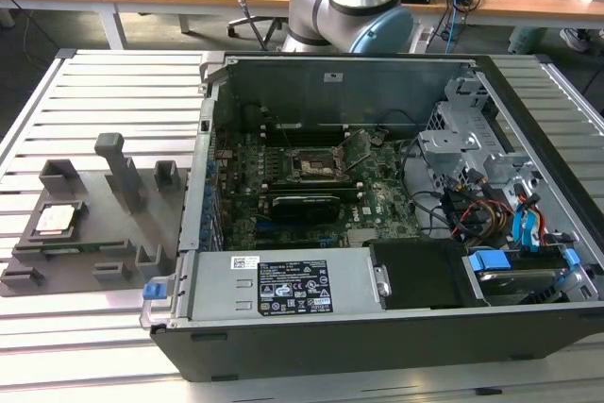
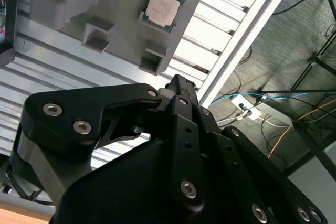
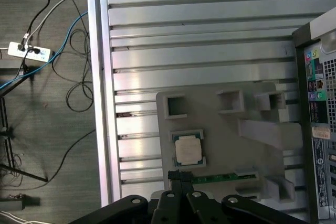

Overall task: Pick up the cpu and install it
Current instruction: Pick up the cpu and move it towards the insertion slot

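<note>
The cpu (image 1: 57, 219), a flat square chip with a silver top, lies in a recess of the grey tray (image 1: 99, 233) on the exterior view's left. In both wrist views the cpu (image 3: 187, 149) (image 2: 163, 7) rests in its pocket on the tray (image 3: 220, 129) (image 2: 63, 3). My gripper (image 3: 181, 177) (image 2: 178, 83) hangs well above the tray, a little to one side of the chip. Its black fingers appear shut together with nothing between them. The black socket frame (image 1: 311, 165) sits open on the motherboard inside the computer case.
The open computer case (image 1: 377, 346) fills the middle and right of the slatted metal table (image 1: 94, 82). The tray carries upright grey blocks (image 1: 118, 167) and a green memory stick (image 3: 220, 177). Cables and a power strip (image 3: 29, 51) lie on the floor beyond the table edge.
</note>
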### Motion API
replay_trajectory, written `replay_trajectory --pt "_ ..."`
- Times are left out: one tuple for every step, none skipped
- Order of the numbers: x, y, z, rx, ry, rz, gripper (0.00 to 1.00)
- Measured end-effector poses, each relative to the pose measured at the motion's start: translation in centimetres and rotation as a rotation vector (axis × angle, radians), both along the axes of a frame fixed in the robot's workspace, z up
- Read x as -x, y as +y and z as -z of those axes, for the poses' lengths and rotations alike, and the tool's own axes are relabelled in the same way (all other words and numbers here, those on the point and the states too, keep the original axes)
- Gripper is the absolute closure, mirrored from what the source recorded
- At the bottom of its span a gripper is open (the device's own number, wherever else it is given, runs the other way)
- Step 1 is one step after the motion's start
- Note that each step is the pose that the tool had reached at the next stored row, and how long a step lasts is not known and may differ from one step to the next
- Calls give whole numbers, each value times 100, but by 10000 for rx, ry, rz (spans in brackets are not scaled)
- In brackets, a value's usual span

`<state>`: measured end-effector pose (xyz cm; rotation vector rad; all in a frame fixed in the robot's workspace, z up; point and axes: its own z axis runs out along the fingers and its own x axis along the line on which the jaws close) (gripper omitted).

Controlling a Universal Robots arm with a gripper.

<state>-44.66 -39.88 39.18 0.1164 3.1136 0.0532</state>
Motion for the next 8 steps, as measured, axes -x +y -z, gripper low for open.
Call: replay_trajectory --pt "0 0 0 0 0 0 89" --pt "1 0 0 0 0 0 89" --pt "1 0 0 0 0 0 89" --pt "2 0 0 0 0 0 89" --pt "3 0 0 0 0 0 89" --pt "3 0 0 0 0 0 89" --pt "4 0 0 0 0 0 89" --pt "4 0 0 0 0 0 89"
